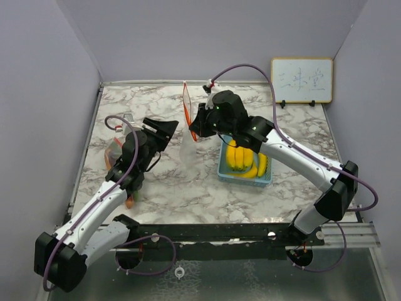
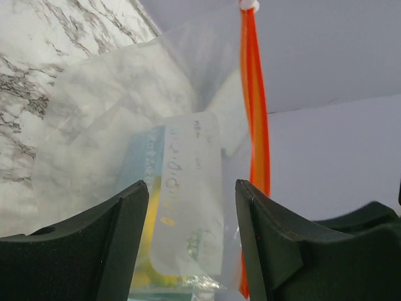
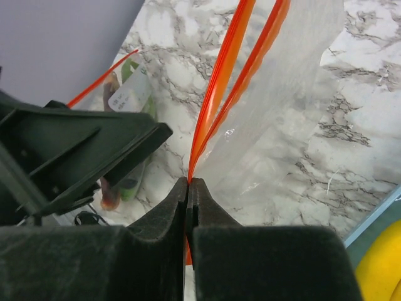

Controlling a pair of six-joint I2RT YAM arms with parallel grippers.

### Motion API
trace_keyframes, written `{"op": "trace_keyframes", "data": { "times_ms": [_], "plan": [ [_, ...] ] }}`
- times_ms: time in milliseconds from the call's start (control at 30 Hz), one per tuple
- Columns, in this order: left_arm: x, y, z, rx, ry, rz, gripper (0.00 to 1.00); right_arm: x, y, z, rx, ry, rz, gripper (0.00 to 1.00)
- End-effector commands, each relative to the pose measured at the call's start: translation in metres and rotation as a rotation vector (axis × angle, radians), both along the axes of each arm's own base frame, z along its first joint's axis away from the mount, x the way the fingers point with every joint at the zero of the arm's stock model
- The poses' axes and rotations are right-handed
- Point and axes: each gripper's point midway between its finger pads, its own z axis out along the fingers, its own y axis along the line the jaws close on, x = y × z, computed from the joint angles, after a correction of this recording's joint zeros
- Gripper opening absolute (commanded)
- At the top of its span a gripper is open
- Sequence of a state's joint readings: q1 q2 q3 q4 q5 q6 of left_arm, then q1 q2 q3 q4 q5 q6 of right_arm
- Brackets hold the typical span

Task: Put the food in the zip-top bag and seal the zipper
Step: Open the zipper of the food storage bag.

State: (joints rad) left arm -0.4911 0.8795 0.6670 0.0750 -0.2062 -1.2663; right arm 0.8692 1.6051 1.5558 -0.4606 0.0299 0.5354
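The clear zip-top bag (image 1: 188,147) hangs upright over the marble, its orange zipper (image 3: 229,75) on top. My right gripper (image 3: 188,180) is shut on one end of that zipper, whose two strips part above the fingers. My left gripper (image 2: 191,188) stands open just left of the bag (image 2: 188,207), facing its white label, with nothing between its fingers. Yellow bananas (image 1: 243,157) lie in the light-blue basket (image 1: 268,179) to the right of the bag. Green and orange-red pieces (image 3: 119,191) lie at the left inside another clear pouch (image 1: 113,150).
A small whiteboard (image 1: 301,80) leans on the back wall at the right. Grey walls close in the marble table (image 1: 163,188) on three sides. A black rail (image 1: 213,233) runs along the near edge between the arm bases.
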Motion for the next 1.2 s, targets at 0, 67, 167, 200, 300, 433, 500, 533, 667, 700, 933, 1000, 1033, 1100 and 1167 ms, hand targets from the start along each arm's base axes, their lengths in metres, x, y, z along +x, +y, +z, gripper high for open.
{"op": "trace_keyframes", "data": {
  "times_ms": [0, 67, 167, 200, 300, 433, 500, 533, 667, 700, 933, 1000, 1033, 1100, 1167],
  "plan": [
    [0.009, -0.016, 0.026, -0.127, -0.050, -0.079, 0.60, -0.012, 0.004, 0.019, 0.050, -0.043, 0.073, 0.02],
    [0.015, -0.021, 0.035, -0.140, -0.074, -0.097, 0.60, -0.014, 0.004, 0.016, 0.044, -0.039, 0.085, 0.02],
    [0.021, -0.027, 0.045, -0.149, -0.102, -0.117, 0.61, -0.015, 0.006, 0.012, 0.038, -0.035, 0.101, 0.02],
    [0.022, -0.028, 0.048, -0.153, -0.111, -0.122, 0.62, -0.016, 0.006, 0.012, 0.036, -0.035, 0.104, 0.02],
    [0.025, -0.030, 0.049, -0.163, -0.116, -0.129, 0.65, -0.015, 0.007, 0.011, 0.031, -0.040, 0.109, 0.02],
    [0.028, -0.031, 0.044, -0.174, -0.108, -0.135, 0.65, -0.014, 0.007, 0.010, 0.023, -0.041, 0.110, 0.02],
    [0.030, -0.032, 0.039, -0.162, -0.099, -0.138, 0.65, -0.015, 0.007, 0.011, 0.024, -0.044, 0.115, 0.02],
    [0.032, -0.033, 0.035, -0.152, -0.092, -0.140, 0.65, -0.015, 0.007, 0.012, 0.023, -0.045, 0.117, 0.02],
    [0.038, -0.035, 0.018, -0.135, -0.057, -0.149, 0.63, -0.014, 0.008, 0.013, 0.019, -0.050, 0.123, 0.02],
    [0.040, -0.036, 0.016, -0.136, -0.056, -0.156, 0.61, -0.014, 0.008, 0.013, 0.018, -0.050, 0.123, 0.02],
    [0.051, -0.043, 0.015, -0.098, -0.075, -0.184, 0.36, -0.015, 0.006, 0.012, 0.009, -0.051, 0.122, 0.02],
    [0.052, -0.043, 0.014, -0.088, -0.079, -0.184, 0.28, -0.014, 0.006, 0.013, 0.010, -0.054, 0.119, 0.02],
    [0.052, -0.043, 0.012, -0.082, -0.075, -0.183, 0.26, -0.014, 0.006, 0.014, 0.010, -0.057, 0.122, 0.02],
    [0.053, -0.043, 0.008, -0.079, -0.069, -0.183, 0.22, -0.015, 0.007, 0.015, 0.009, -0.058, 0.127, 0.02],
    [0.053, -0.044, 0.006, -0.073, -0.065, -0.187, 0.10, -0.014, 0.006, 0.014, 0.005, -0.056, 0.122, 0.02]
  ]
}}
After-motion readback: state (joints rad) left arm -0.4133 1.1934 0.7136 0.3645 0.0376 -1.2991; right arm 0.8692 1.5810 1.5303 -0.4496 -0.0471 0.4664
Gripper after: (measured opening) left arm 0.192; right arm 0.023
